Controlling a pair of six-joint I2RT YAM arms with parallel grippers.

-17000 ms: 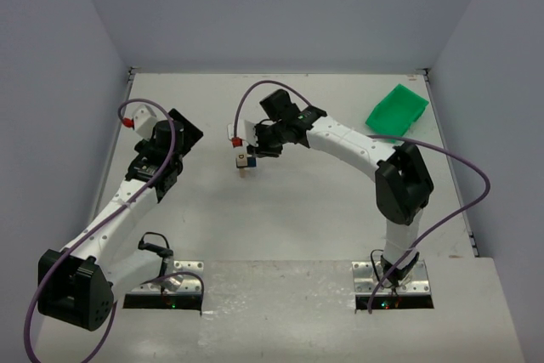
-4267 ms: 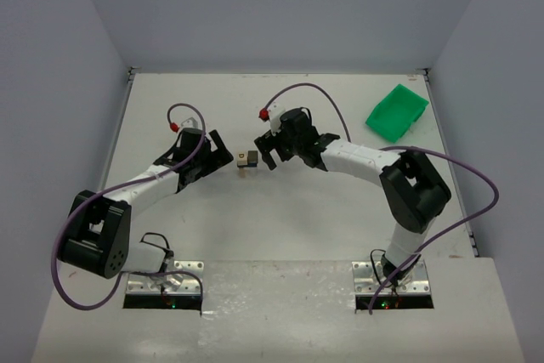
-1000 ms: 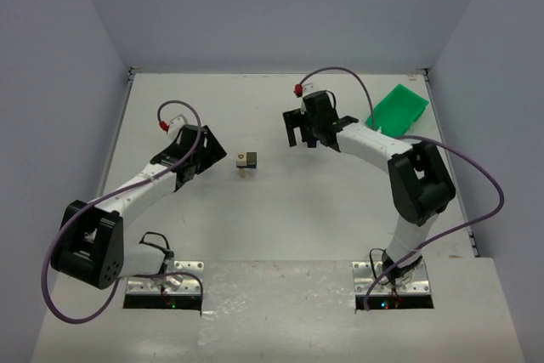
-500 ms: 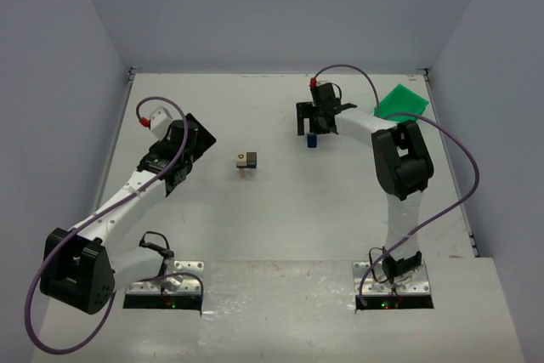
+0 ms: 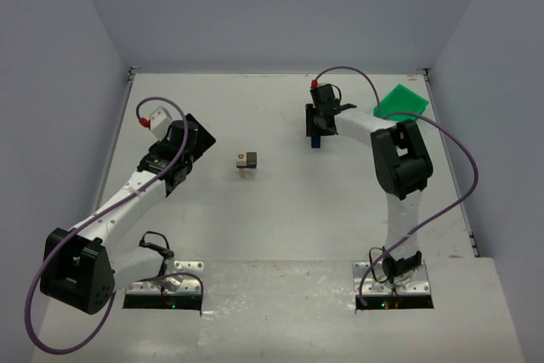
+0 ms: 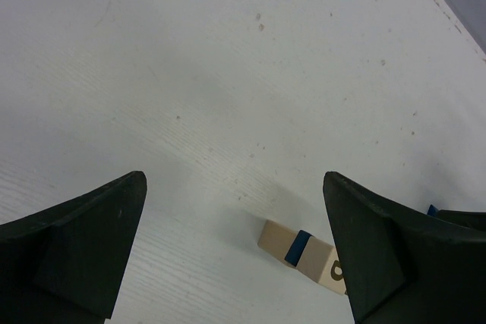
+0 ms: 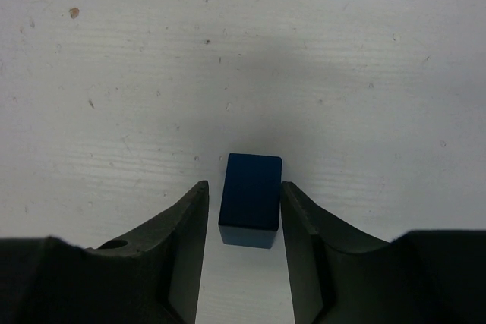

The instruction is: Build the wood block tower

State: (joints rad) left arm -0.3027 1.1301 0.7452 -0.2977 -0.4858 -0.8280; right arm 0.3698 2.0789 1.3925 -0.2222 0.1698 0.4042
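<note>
1. Wood block tower (image 5: 246,160), a small tan-and-dark-blue stack, stands between the arms, well apart from both grippers.
2. Right gripper (image 7: 244,189) straddles a loose dark blue rectangular wooden block (image 7: 250,199). Both pads should meet flat faces squarely before it lifts.
3. Left gripper (image 6: 234,180) hangs wide open and empty.
4. The right jaws do not clamp yet. In the left wrist view, a finger cuts off the tower's end.

Left arm (image 5: 127,197), right arm (image 5: 396,210): white shell links, black joint housings, bulky black block at shoulder and elbow. Wrist heads black. Purple cable (image 5: 163,99) arcs over left wrist and trails in wide loop past base; matching purple cable (image 5: 344,68) on right. Red-capped connector (image 5: 145,122) at left wrist, another (image 5: 315,84) at right. Bolted metal base plates (image 5: 189,267), tiny green light at each. Jaws: matte black, broad, tapered, smooth inner faces; small round hole in one right jaw.
</note>
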